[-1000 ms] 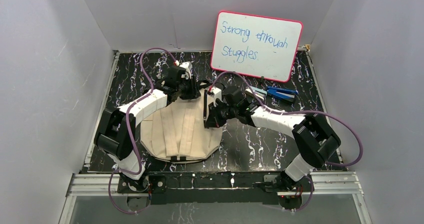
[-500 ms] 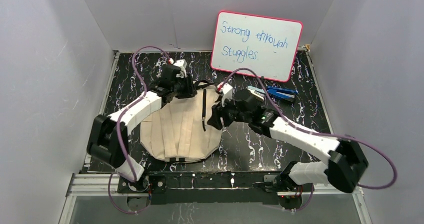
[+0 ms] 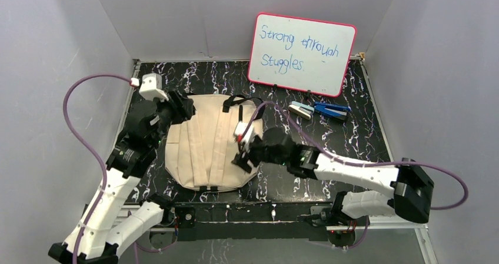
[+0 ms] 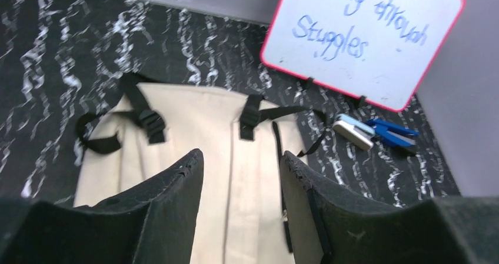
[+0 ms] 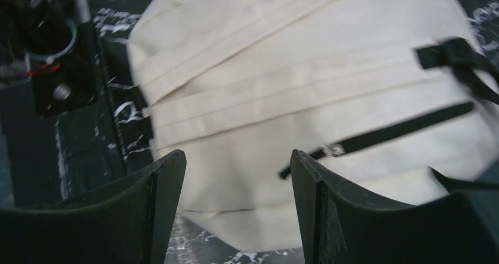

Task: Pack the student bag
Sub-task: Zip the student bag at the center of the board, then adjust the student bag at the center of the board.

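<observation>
**Bag flat on the table, both grippers open above it**

The student bag, a soft cream canvas backpack, lies flat in the middle of the table, a little left of centre, with its rounded end toward the arm bases. From the top camera I see my left gripper at the bag's far left corner and my right gripper over its right edge, nearer to me.

The left wrist camera shows the bag from its near end. The left gripper has its fingers spread, with only canvas visible through the gap. This view gives me the black webbing straps and buckles at the bag's far end, which look small from above.

The right wrist camera shows the bag close and slightly blurred. The right gripper is likewise parted and holds nothing. Here I see the dark zipper running across the canvas, with a small metal pull at its end.

From above, the right wrist covers part of the bag's right edge. I cannot tell whether the zipper is fully closed.

Behind the bag, a pink-framed whiteboard with blue handwriting leans against the back wall. A pale blue and white block and a blue tool lie just in front of it. The table is black with white marbling, enclosed by plain white walls.
</observation>
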